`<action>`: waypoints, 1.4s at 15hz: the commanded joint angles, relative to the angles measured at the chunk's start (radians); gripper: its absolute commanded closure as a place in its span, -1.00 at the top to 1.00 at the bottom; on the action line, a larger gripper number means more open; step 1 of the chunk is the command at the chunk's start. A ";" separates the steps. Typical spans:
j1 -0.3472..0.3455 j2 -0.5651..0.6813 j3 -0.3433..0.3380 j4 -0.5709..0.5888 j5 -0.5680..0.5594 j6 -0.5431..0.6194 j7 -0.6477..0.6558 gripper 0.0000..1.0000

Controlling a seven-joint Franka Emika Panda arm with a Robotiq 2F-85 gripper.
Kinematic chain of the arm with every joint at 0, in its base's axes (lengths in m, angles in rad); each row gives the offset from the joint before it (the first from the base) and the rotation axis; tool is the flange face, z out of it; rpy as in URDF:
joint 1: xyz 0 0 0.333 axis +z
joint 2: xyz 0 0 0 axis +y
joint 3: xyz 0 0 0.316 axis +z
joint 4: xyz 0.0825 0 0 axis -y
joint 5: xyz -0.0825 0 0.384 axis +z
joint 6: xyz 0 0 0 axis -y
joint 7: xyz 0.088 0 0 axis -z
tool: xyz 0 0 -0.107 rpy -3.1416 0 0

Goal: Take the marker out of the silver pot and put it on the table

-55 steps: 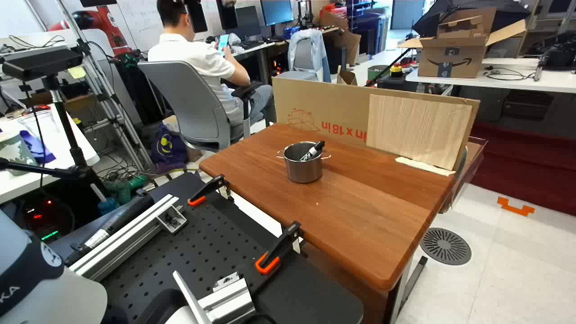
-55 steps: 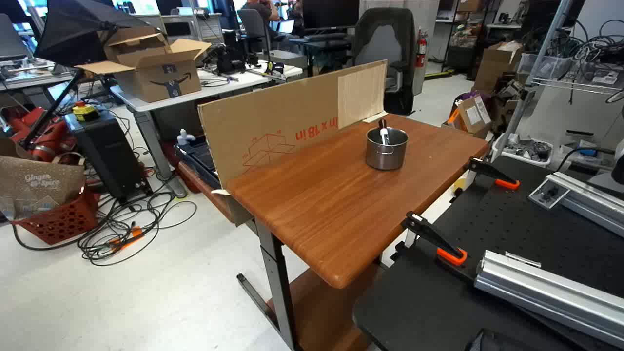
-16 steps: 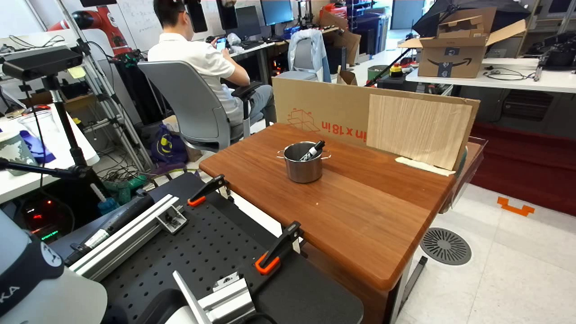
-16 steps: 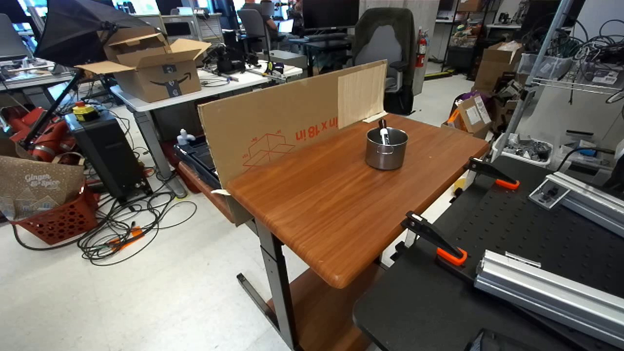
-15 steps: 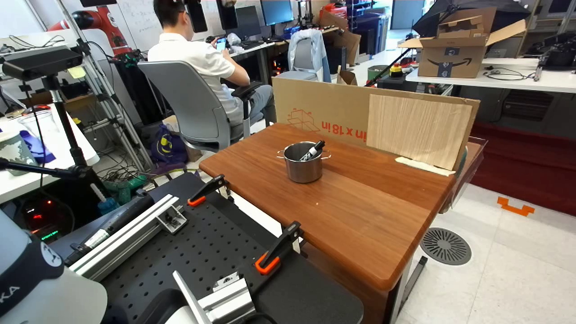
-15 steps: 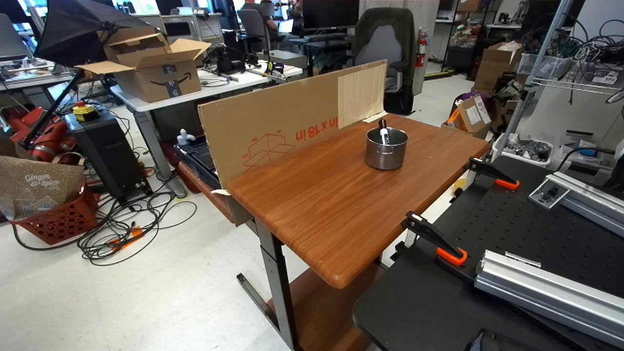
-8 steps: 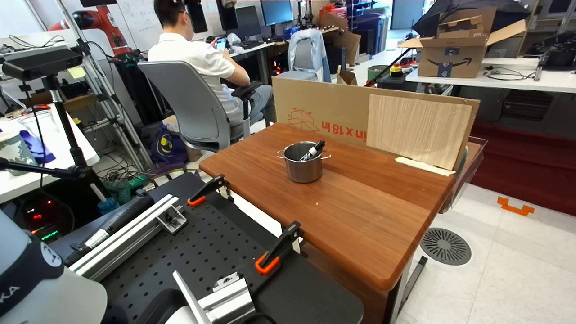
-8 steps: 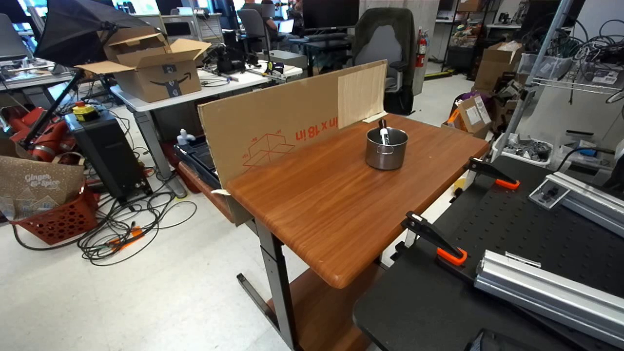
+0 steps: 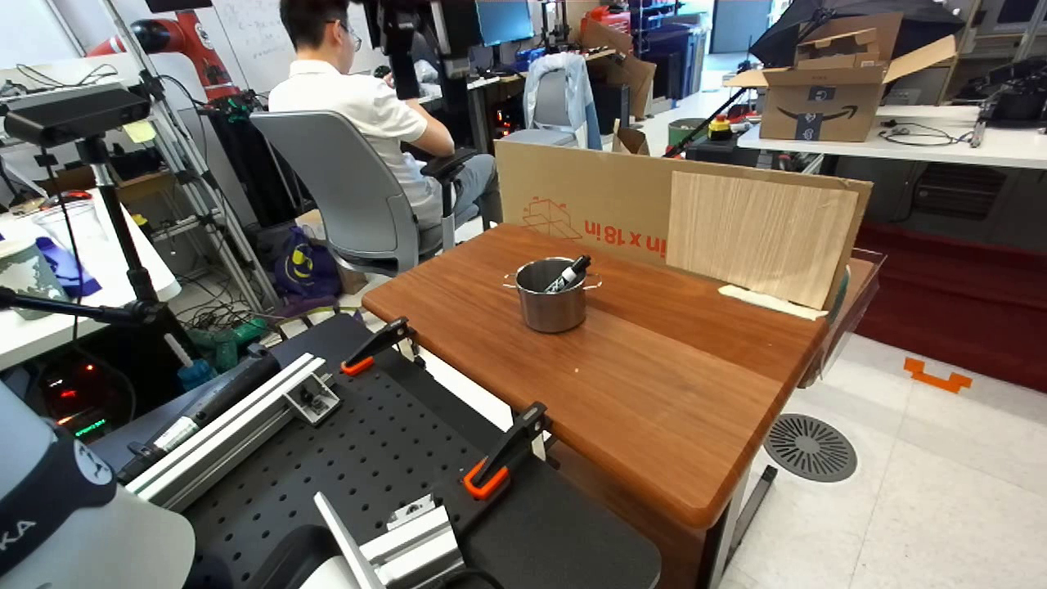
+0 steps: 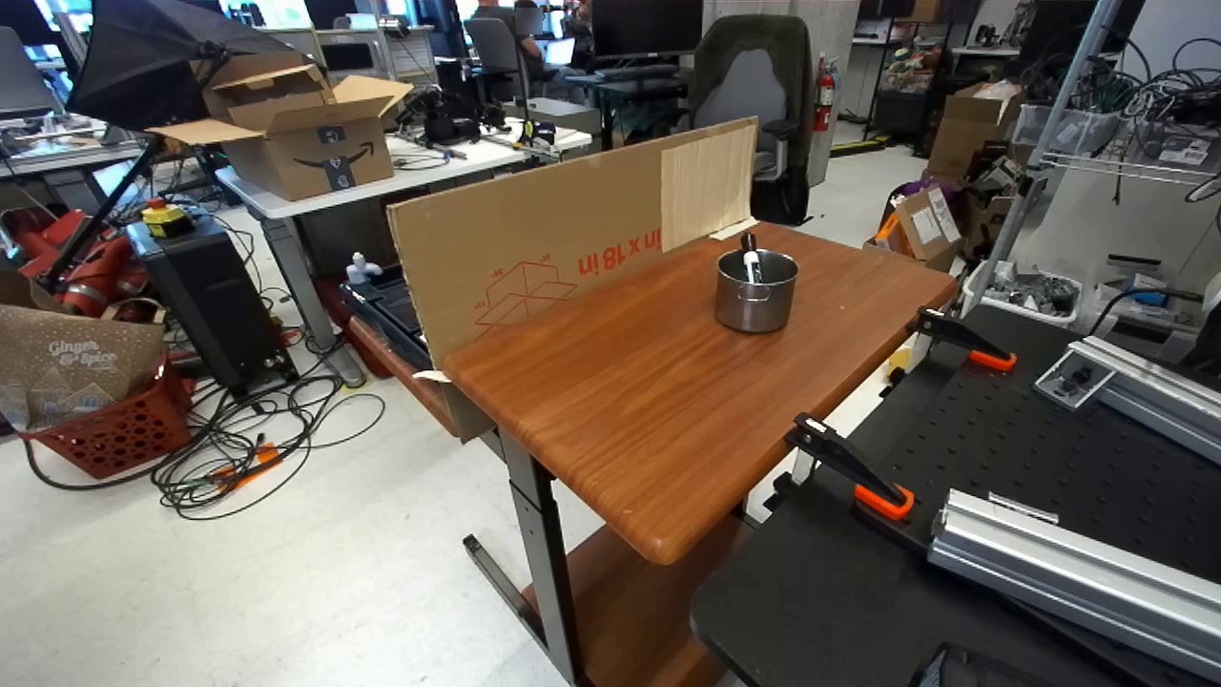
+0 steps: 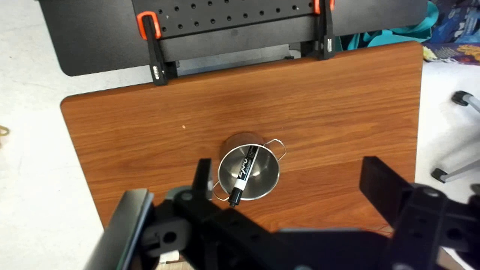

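Observation:
The marker (image 11: 245, 168) is black with a white band and a black cap. It leans inside the silver pot (image 11: 268, 172), its cap end sticking out past the rim. The pot stands upright on the reddish-brown table (image 11: 337, 105). Both exterior views show the pot (image 9: 553, 312) (image 10: 753, 310) and the marker (image 9: 564, 278) (image 10: 752, 260). My gripper (image 11: 287, 161) is open and empty, high above the table. In the wrist view the pot and marker show between its fingers, nearer the left one. In an exterior view only the gripper's lower part (image 9: 429, 69) shows, at the top edge.
A cardboard sheet (image 9: 589, 192) with a pale plywood board (image 9: 761, 237) stands upright along the table's far edge. Two black and orange clamps (image 9: 507, 450) (image 9: 376, 348) grip the near edge beside the black perforated base (image 9: 393, 458). A person (image 9: 352, 123) sits behind the table.
In an exterior view my gripper has moved right and a little down at the top edge. The pot and marker have not moved.

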 commanded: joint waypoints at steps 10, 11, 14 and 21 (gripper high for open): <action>-0.014 0.440 -0.009 0.121 0.284 0.308 0.045 1.00; -0.015 0.471 -0.007 0.133 0.279 0.332 0.069 1.00; -0.018 0.563 -0.007 0.187 0.258 0.360 0.131 1.00; -0.021 0.743 -0.025 0.300 0.224 0.405 0.249 1.00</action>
